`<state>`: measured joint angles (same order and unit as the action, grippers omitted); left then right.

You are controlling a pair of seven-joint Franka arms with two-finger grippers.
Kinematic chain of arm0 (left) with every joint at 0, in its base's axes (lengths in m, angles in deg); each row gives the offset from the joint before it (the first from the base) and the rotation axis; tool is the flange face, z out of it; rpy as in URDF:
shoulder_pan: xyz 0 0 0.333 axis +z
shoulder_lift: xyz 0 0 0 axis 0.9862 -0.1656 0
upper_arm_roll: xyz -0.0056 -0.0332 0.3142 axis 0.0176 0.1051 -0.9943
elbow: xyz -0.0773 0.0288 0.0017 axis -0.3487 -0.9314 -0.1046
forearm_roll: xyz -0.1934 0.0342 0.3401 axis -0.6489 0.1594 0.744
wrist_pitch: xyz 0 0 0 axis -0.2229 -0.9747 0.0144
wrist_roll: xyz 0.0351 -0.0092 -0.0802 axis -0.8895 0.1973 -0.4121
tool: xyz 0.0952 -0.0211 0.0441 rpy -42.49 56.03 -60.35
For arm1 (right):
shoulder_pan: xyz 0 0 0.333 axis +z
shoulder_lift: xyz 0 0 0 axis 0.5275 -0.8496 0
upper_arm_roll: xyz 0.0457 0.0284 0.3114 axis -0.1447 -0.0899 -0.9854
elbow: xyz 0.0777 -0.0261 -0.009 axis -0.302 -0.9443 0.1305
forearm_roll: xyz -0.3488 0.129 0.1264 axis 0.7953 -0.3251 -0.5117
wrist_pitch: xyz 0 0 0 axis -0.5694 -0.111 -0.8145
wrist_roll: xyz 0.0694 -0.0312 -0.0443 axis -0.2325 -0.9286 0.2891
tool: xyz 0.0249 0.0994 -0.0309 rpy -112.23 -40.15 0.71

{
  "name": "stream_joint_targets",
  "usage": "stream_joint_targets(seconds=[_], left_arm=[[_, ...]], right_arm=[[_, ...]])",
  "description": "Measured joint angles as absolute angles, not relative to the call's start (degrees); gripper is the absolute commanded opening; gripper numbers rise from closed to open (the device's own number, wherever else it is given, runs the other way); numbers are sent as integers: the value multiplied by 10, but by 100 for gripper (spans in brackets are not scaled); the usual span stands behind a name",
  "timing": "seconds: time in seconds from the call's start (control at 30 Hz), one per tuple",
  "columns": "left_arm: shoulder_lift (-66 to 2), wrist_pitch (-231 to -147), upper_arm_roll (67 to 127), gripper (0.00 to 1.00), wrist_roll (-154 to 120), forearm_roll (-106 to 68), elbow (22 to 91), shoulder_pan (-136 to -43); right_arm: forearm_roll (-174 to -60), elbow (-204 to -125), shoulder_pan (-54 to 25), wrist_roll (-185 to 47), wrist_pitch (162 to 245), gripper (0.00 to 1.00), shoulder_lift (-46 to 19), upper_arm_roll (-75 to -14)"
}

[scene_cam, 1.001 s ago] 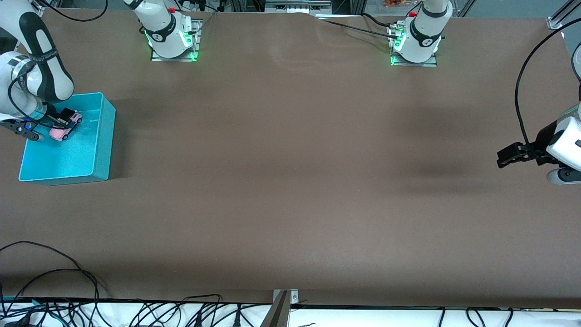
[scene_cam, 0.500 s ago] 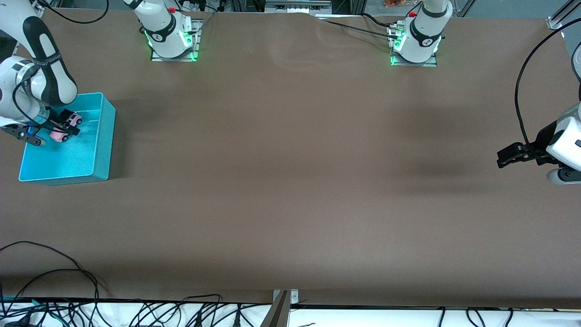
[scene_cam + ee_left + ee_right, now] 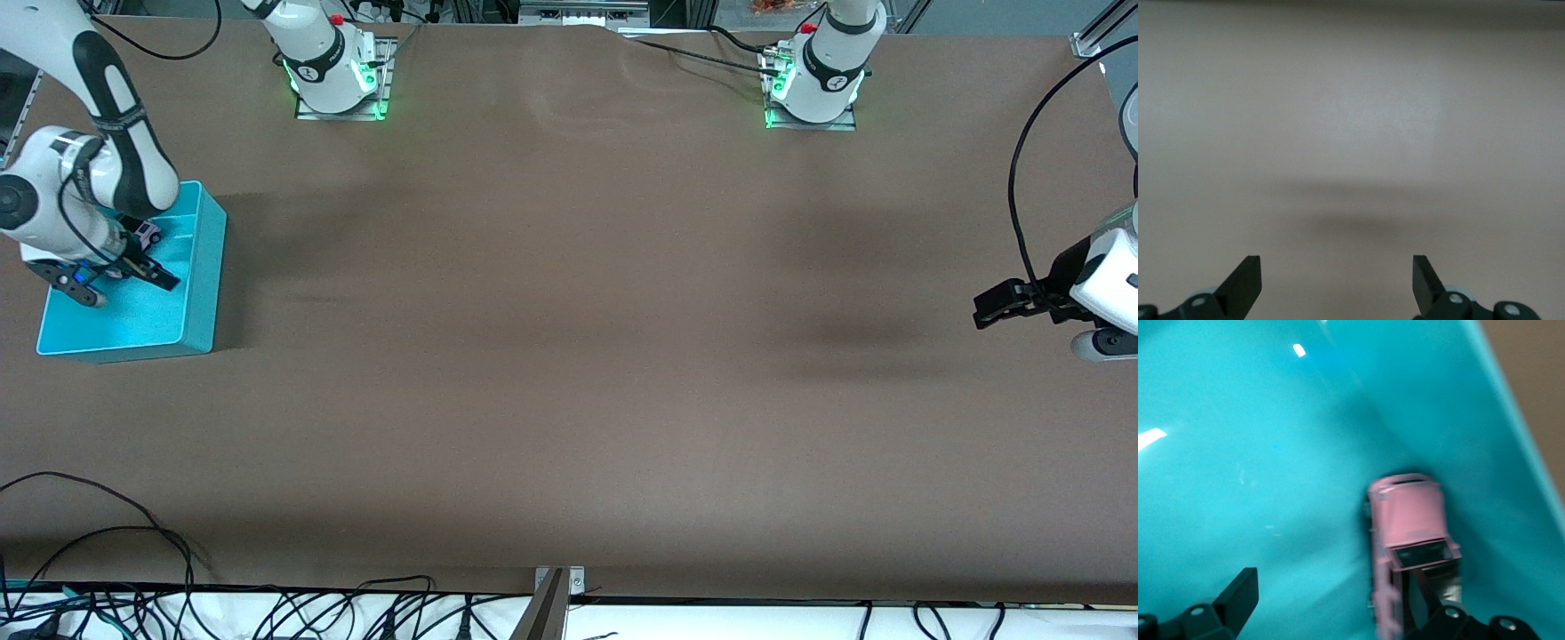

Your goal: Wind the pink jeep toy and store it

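Pink jeep toy (image 3: 1408,540) in bin (image 3: 200,267) | beside spread right claw (image 3: 120,271)

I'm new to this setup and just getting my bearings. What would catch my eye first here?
The turquoise bin at the right arm's end of the brown table stands out. The pink jeep toy lies inside it, released, with the right hand open above it. The left hand waits open over bare table.

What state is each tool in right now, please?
Left tool: open, holding nothing, waiting over bare table at its own end.
Right tool: open over the turquoise bin, with the pink jeep toy released inside.
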<state>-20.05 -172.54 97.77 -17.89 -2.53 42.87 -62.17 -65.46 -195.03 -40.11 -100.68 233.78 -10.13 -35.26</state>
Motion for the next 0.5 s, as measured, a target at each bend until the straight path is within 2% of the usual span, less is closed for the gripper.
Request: stream_joint_targets(seconds=[0.5], left_arm=[[-201, -1725, 978, 100, -179, -25, 429, -622]], right_arm=[[-655, -1949, -398, -1052, 2334, 100, -102, -372]])
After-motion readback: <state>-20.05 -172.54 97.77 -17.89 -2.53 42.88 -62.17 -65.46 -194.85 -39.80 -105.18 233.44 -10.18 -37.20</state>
